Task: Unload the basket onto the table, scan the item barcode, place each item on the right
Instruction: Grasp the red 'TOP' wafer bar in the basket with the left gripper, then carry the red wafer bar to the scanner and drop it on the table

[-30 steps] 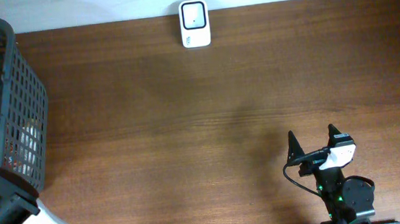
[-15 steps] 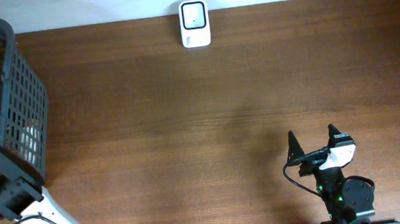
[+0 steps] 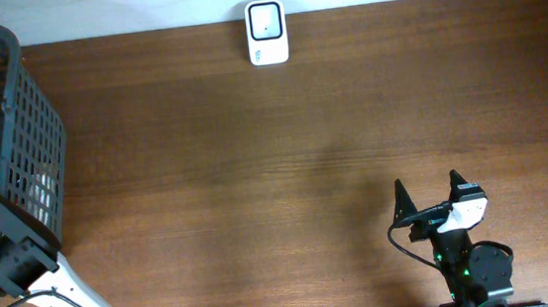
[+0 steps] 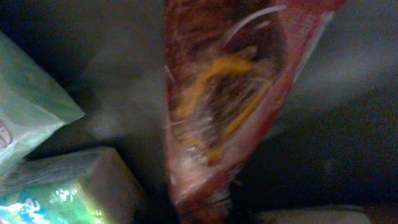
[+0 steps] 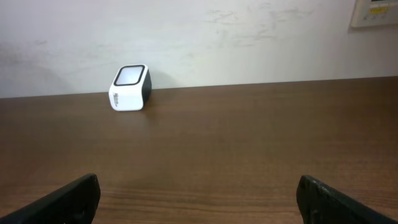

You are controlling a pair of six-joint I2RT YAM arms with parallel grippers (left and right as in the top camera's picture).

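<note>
A red, partly see-through snack packet fills the left wrist view, deep in the dark basket. Its lower end narrows and bunches at the bottom middle, where my left gripper pinches it; the fingers themselves are lost in the dark. From overhead the left arm shows, reaching into the grey mesh basket. The white barcode scanner stands at the table's far edge, also seen as the scanner against the wall. My right gripper stands open near the front right, its fingertips wide apart with nothing between them.
Pale green packets and another green pack lie beside the red one in the basket. The basket's tall wall stands at the left edge of the brown wooden table. A white wall runs behind the scanner.
The left arm has shifted over the basket's near corner, with its white link now showing at the left edge. The right arm has not moved.
</note>
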